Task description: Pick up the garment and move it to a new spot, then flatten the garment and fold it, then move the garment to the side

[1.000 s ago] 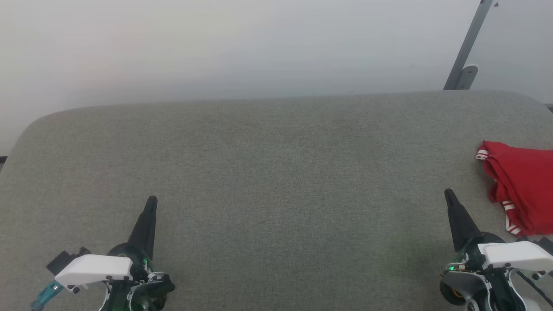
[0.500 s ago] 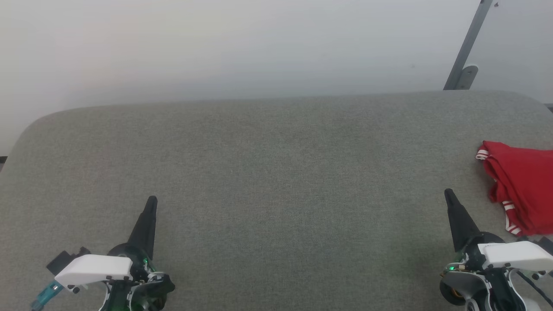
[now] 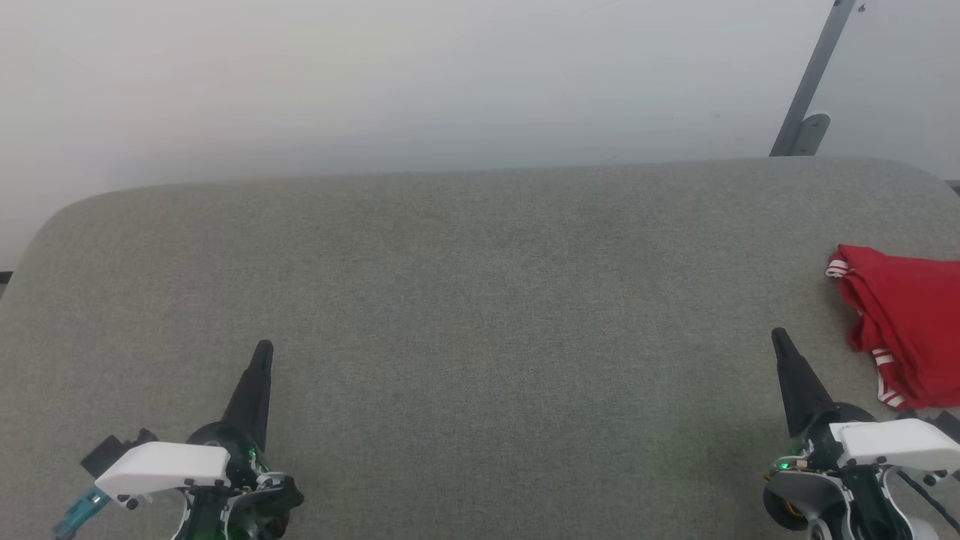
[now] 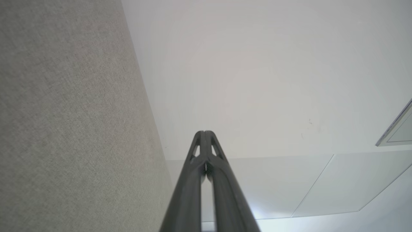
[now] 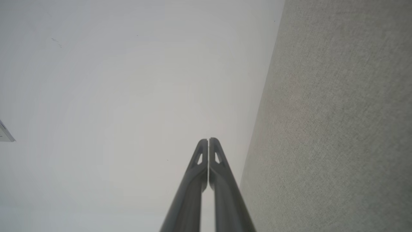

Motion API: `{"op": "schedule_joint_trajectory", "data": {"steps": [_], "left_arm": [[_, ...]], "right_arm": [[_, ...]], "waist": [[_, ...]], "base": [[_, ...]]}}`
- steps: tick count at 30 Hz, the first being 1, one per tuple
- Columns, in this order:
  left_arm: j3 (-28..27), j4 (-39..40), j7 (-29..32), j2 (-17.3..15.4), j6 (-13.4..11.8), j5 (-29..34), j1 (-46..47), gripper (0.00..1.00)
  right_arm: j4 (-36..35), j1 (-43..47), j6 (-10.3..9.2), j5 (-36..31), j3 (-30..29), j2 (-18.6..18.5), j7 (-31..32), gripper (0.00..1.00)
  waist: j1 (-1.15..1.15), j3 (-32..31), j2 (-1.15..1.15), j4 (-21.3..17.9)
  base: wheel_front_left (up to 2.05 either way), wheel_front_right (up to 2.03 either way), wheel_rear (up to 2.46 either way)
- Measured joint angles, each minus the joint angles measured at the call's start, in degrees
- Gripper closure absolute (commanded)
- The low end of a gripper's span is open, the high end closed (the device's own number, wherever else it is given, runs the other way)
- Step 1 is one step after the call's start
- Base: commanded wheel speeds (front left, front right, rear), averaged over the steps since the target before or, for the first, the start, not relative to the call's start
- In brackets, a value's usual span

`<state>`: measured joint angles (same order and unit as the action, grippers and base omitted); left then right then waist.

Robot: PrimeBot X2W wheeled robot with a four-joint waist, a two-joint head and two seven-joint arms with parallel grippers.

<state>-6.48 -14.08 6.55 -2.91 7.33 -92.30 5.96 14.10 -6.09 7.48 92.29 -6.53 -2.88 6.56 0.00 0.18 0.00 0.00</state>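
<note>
Red soft garment, white-striped trim, far right on grey fabric counter; left pincer, right pincer fully closed, empty.

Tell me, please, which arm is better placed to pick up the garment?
Right. The garment lies at the right edge of the grey surface, close beside the right gripper; the left gripper sits far across. Both are shut, so it must open first.

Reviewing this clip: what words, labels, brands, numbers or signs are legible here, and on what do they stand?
None can be read.
The garment: plain red cloth and red-and-white striped trim, with no print facing the camera.
The grey padded surface and the wall: no lettering.
</note>
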Motion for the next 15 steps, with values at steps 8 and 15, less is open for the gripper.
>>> {"op": "schedule_joint_trajectory", "data": {"steps": [8, 15], "left_arm": [[0.0, 0.0, 0.0, 0.0, 0.0, 0.0, 0.0, 1.00], [0.0, 0.0, 0.0, 0.0, 0.0, 0.0, 0.0, 1.00]], "right_arm": [[0.0, 0.0, 0.00, 0.0, 0.0, 0.0, 0.0, 1.00], [0.0, 0.0, 0.00, 0.0, 0.0, 0.0, 0.0, 1.00]], "waist": [[0.00, 0.0, 0.00, 0.0], [0.00, 0.0, 0.00, 0.0]], "base": [[0.00, 0.00, 0.00], [0.00, 0.00, 0.00]]}}
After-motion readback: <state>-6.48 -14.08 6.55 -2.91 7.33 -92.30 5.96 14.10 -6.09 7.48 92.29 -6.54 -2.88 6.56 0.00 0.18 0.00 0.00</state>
